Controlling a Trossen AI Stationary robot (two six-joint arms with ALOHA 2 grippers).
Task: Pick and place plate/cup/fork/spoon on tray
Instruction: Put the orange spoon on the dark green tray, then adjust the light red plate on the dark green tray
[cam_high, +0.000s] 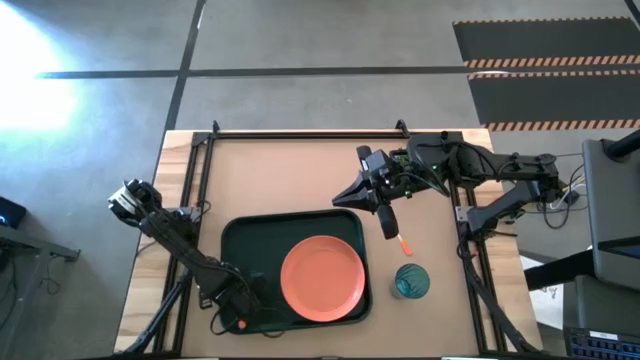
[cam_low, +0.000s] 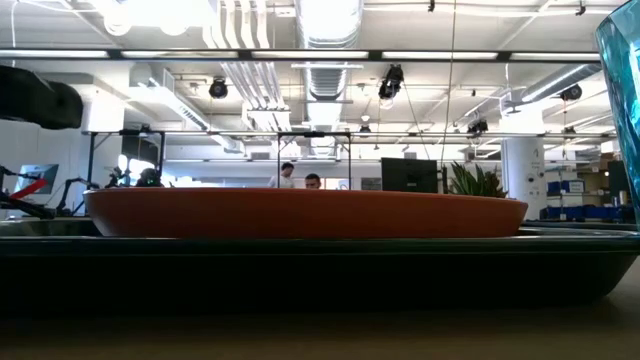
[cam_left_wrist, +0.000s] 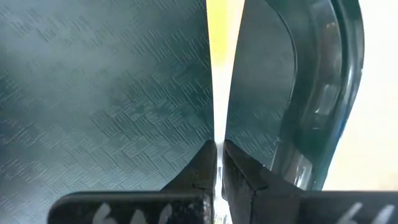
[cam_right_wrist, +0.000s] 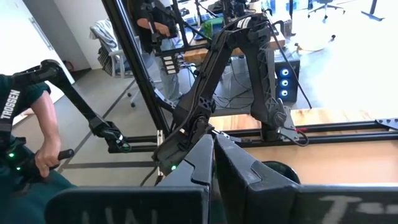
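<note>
Textured matt plastic tray (cam_left_wrist: 112, 93), glossy rim; translucent plastic cup (cam_high: 411, 282).

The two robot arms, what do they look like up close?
Both are dark, nearly black, built of jointed segments. The left arm and right arm each end in a two-finger gripper; the left gripper and right gripper have wedge-shaped black fingers. White lettering marks the bar below them.

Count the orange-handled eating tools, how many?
2. One utensil lies on the table near the cup; another utensil is pinched by the left end effector over the tray. Others may be hidden.
</note>
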